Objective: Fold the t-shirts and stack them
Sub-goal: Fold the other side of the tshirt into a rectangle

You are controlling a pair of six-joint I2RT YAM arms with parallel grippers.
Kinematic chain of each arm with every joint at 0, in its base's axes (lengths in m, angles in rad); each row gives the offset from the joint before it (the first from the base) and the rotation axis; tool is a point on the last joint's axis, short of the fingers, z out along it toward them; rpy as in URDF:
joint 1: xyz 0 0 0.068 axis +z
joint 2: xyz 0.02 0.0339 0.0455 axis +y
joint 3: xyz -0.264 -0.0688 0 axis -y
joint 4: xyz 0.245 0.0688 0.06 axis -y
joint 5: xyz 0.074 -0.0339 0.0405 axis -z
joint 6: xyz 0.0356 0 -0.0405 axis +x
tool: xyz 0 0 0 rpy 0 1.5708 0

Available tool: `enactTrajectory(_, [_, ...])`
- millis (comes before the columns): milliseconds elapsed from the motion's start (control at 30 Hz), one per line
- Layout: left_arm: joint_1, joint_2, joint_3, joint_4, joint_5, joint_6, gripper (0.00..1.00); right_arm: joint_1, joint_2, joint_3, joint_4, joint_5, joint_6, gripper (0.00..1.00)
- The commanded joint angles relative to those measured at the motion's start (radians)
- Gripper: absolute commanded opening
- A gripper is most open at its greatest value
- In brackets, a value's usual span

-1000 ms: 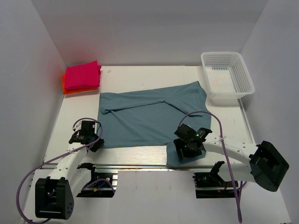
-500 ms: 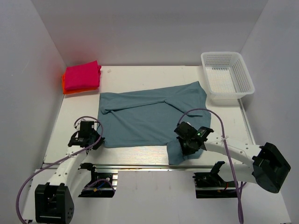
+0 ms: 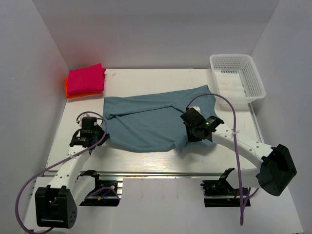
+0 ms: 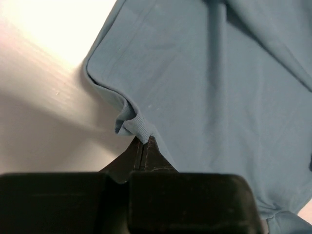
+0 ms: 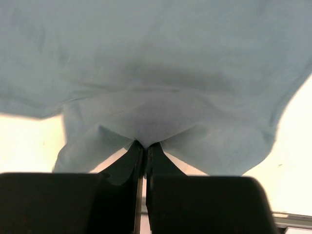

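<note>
The teal-blue t-shirt (image 3: 156, 117) lies spread over the middle of the table. My left gripper (image 3: 101, 137) is shut on its near left hem corner (image 4: 136, 126), which is bunched at the fingertips. At the near right, my right gripper (image 3: 191, 132) is shut on a pinch of the same shirt (image 5: 146, 122), lifted off the table with cloth draping down on both sides. A folded magenta-pink t-shirt (image 3: 86, 79) rests on a folded orange-red one (image 3: 73, 93) at the far left corner.
A white mesh basket (image 3: 237, 80) stands at the far right corner. White walls close in the table on the left, back and right. The metal rail (image 3: 146, 173) runs along the near edge.
Both grippers closed on the near edge of the teal-blue shirt and moved away from the near edge with it. The sleeve that lay at the near right now hangs from the right gripper.
</note>
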Motion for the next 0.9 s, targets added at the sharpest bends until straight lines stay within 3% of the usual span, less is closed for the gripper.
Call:
enactTrajectory(0, [0.014,0.037,0.084,0.062,0.0,0.012,0.0,-0.046,0.038,0.07,0.043,0.061,-0.035,0.0])
enactTrajectory(467, [0.014,0.297,0.297,0.152,-0.131,0.032,0.0,-0.267,0.284,0.328,0.143,-0.036,-0.173,0.0])
enactTrajectory(867, [0.014,0.678,0.562,0.109,-0.183,0.055,0.0,-0.362,0.631,0.651,0.142,-0.123,-0.273,0.0])
